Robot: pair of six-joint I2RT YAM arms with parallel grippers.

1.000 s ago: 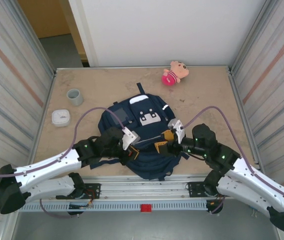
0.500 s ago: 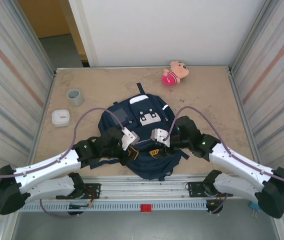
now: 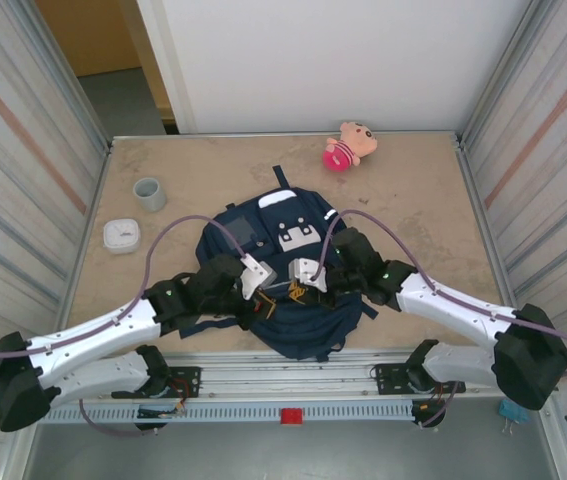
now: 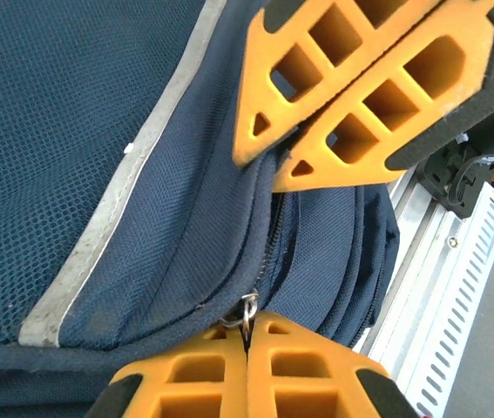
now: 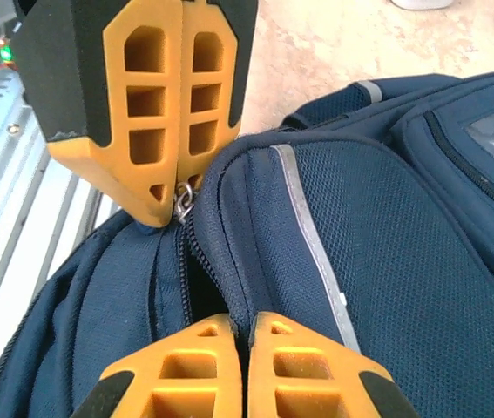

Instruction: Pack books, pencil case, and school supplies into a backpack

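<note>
Over the last second, the right gripper [image 3: 301, 288] has swung in from the right flank of the pack to its middle, and its jaws have gone from spread to closed. The left gripper [image 3: 266, 297] has not shifted.

Nearest me, the slotted aluminium rail [image 3: 293, 395] runs along the table edge. Just beyond it the large dark navy fabric backpack [image 3: 308, 335] lies flat between the two arms.

On its top, the left gripper is fully closed on the small metal zipper pull ring [image 4: 247, 306]. The right gripper sits just beside it, jaws pressed together on a fold of navy fabric at the zip edge. The zip gapes dark on the right gripper's side of the pull. What lies inside is hidden.

I judge this to be a zip stroke, with the right gripper acting as anchor.

Hazards:
- The ring is thin, so a pull off the zip line can slip it out of the pinch.
- If the anchor fold slips, the whole backpack drags toward the rail instead of the slider travelling.
- Slack fabric beside the teeth can feed into the slider and jam it.
- The fingertips are near each other, so a converging move risks contact.

Further back, a grey cup [image 3: 149, 193] and a small white round gadget [image 3: 121, 235] stand well apart from the pack at left. A pink plush toy [image 3: 348, 145] lies by the far wall.
</note>
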